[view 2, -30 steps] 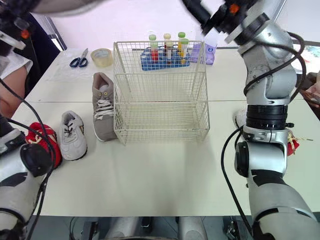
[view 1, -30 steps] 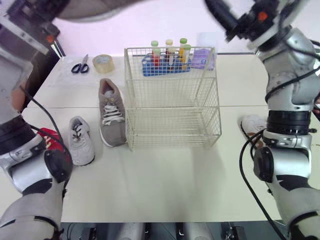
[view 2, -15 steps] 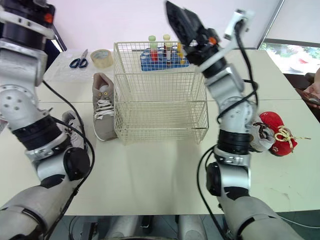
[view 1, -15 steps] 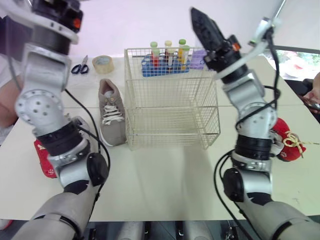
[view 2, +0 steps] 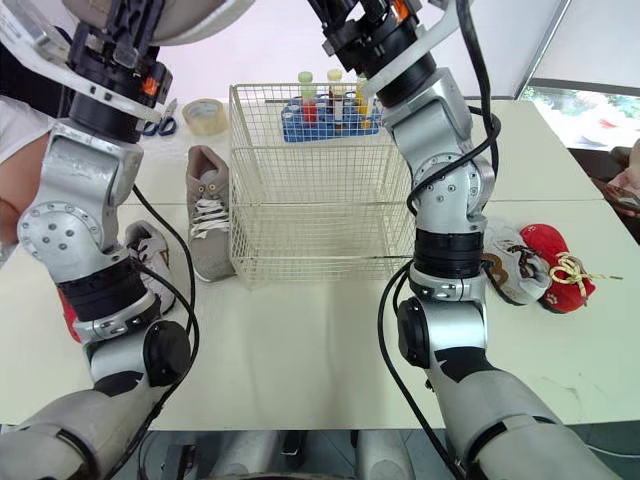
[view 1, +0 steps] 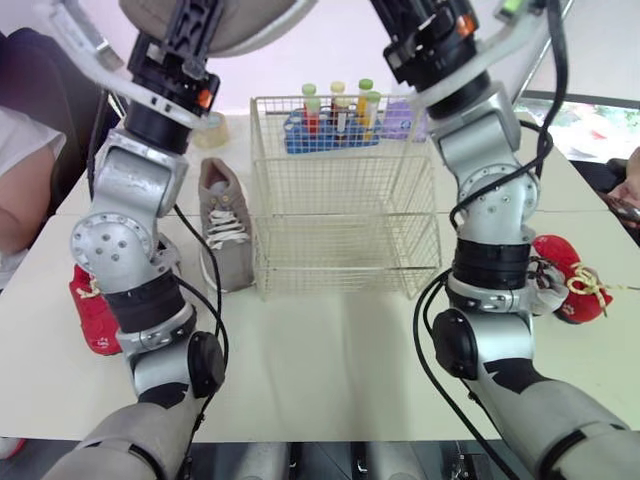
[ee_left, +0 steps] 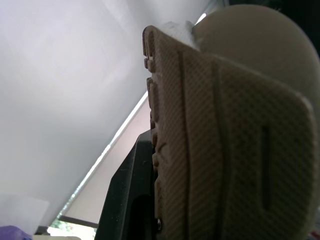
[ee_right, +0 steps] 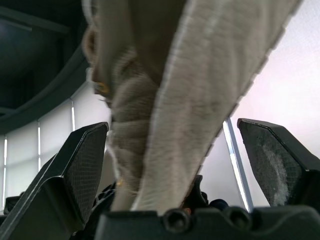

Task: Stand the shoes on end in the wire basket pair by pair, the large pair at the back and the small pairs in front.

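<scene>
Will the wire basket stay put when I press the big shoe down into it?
Probably not firmly: the wire basket is thin open mesh and empty, so likely light and apt to slide on the smooth table. Its broad base makes tipping unlikely. Sliding back could bump the test tube rack behind it.

Bright and even from overhead; only faint, soft shadows under the wire basket (view 1: 345, 250) and along the grey shoe (view 1: 225, 235) on the pale worktop (view 1: 330, 360); daylight from a window (view 2: 590, 100) at far right, partly blown out; wide-angle bulge toward the edges of the head views; in the left wrist view, sole of the held shoe (ee_left: 225, 140) backlit against a bright wall (ee_left: 60, 75), dark at its inner edge; in the right wrist view, suede upper side-lit, black fingers (ee_right: 75, 175) shaded before bright, pale walls.
</scene>
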